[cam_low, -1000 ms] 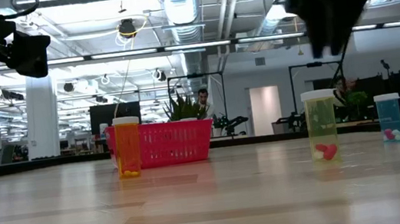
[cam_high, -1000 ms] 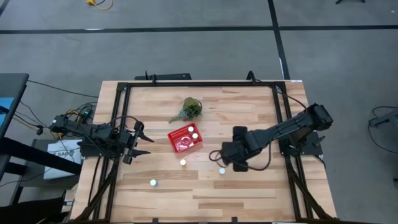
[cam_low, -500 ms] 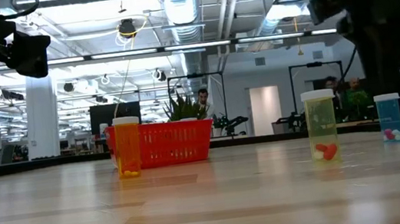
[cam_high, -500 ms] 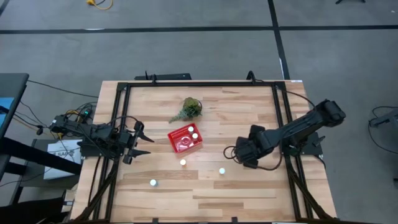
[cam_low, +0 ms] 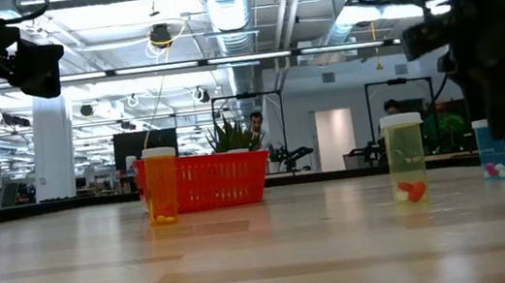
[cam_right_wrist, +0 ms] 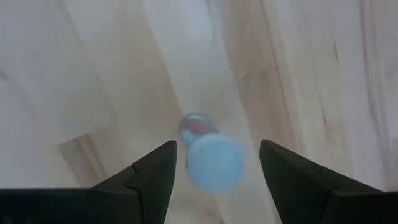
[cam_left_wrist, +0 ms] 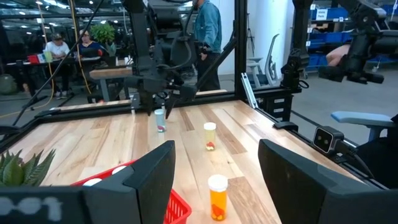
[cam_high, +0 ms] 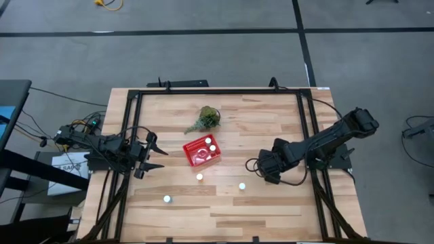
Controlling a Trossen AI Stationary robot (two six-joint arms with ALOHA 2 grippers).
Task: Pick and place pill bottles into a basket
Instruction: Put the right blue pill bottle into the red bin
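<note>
- The left gripper (cam_high: 157, 154) waits left of the basket (cam_high: 193, 146) at the edge of the surface (cam_high: 271, 122), well apart from it, with its jaws apart and nothing between them.
- One loose bottle (cam_high: 167, 199) stands in front of the basket and to its left, nearer this idle arm than the other.
- The red basket sits mid-surface, with at least two white caps (cam_high: 209, 140) showing inside it.
- An orange bottle (cam_low: 161, 185) stands upright just in front of the basket.
- A yellow bottle (cam_low: 405, 158) stands further right, also upright.
- The right gripper (cam_high: 261, 169) hovers right of the basket, beyond the yellow bottle.
- In its wrist view the jaws are wide apart and empty. A blue bottle (cam_right_wrist: 211, 158) stands almost straight below them, cap up, its long axis pointing at the camera.
- The right arm is plainly the nearer one, so the next move is probably a straight drop and a close on that cap.
- The risk I see is one finger clipping the cap and tipping the bottle.
</note>
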